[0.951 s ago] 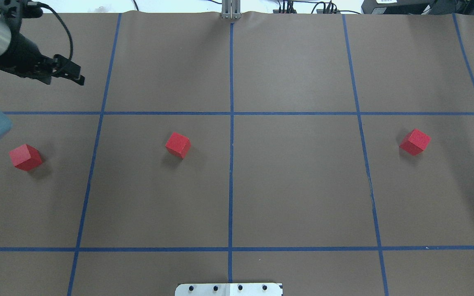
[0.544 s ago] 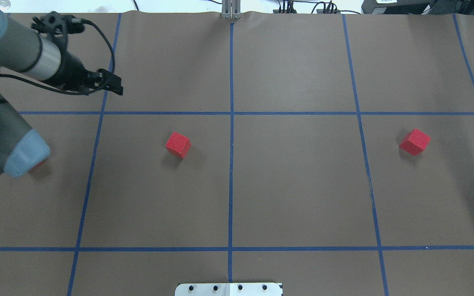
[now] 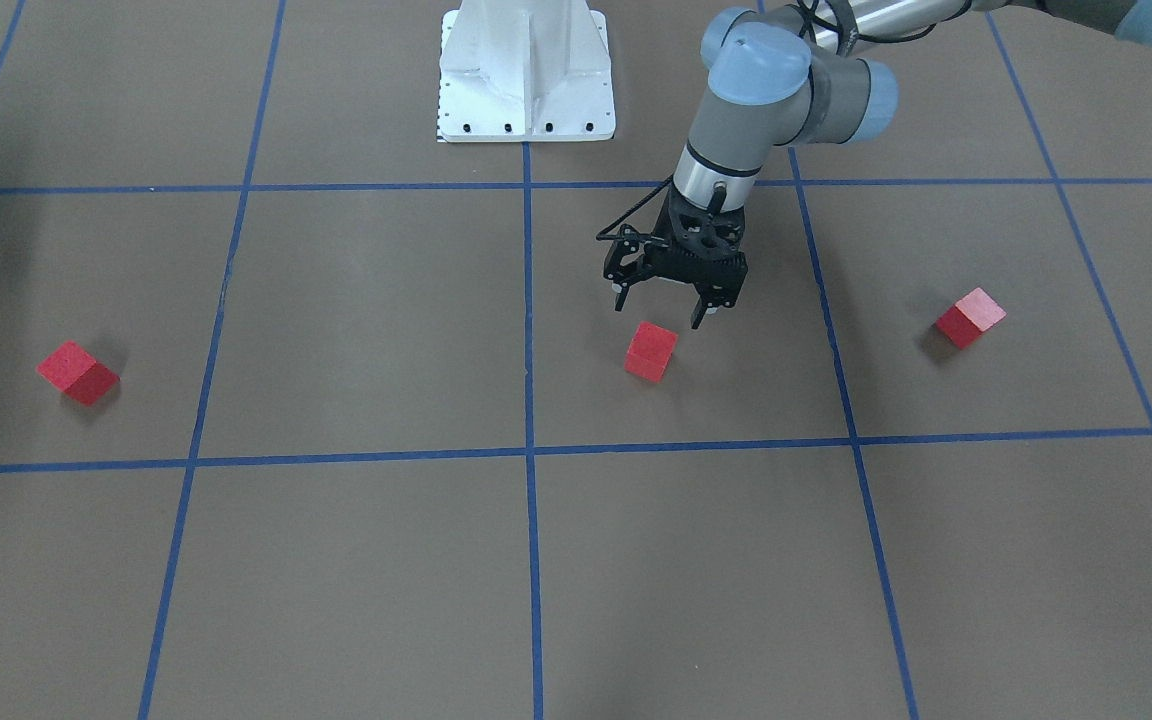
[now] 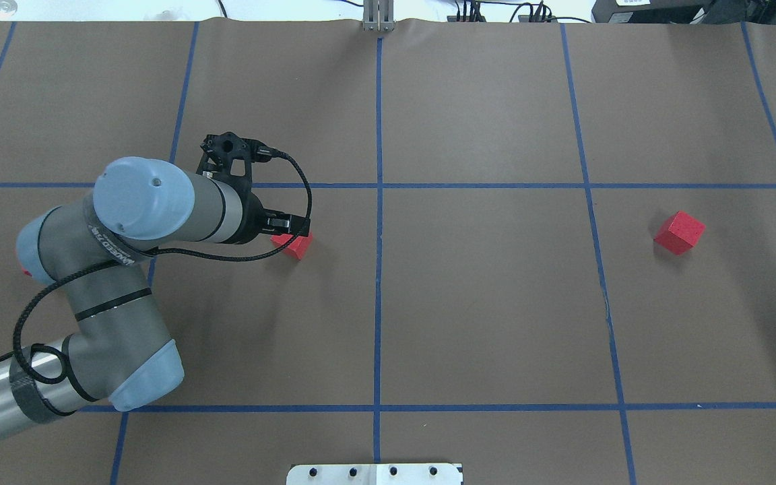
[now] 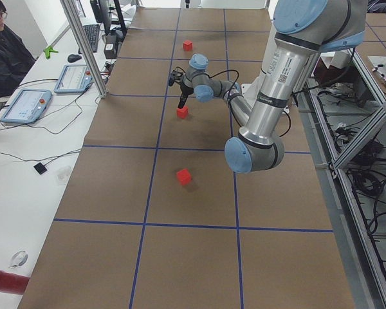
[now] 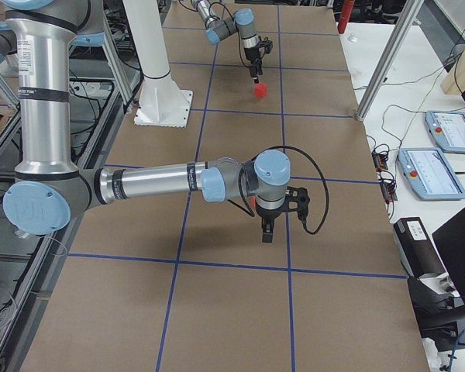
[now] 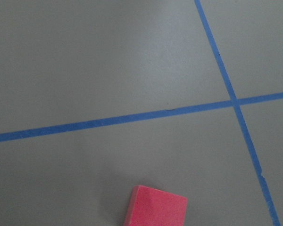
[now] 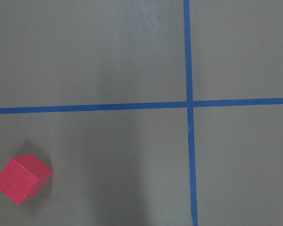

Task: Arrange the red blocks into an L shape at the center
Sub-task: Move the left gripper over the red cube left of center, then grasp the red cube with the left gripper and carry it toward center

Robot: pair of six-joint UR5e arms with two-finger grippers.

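The brown tabletop (image 4: 496, 303) was gridded with blue tape lines (image 4: 378, 303) under even light. Seen from the left end, a white desk (image 5: 26, 167) ran along nine o'clock, holding two tablets (image 5: 26, 105), a keyboard (image 5: 91, 37) and a mouse (image 5: 75, 58); a person (image 5: 3, 55) sat at ten o'clock.

Overhead, the left arm (image 4: 152, 215) is covering nearly all the leftmost red block (image 3: 969, 317); the left wrist view's bottom edge is cutting off the middle red block (image 7: 155, 207).

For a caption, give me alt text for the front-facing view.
The left gripper hangs open just above the middle red block on the brown taped floor. Another red block lies far to the view's left, a third red block to its right.
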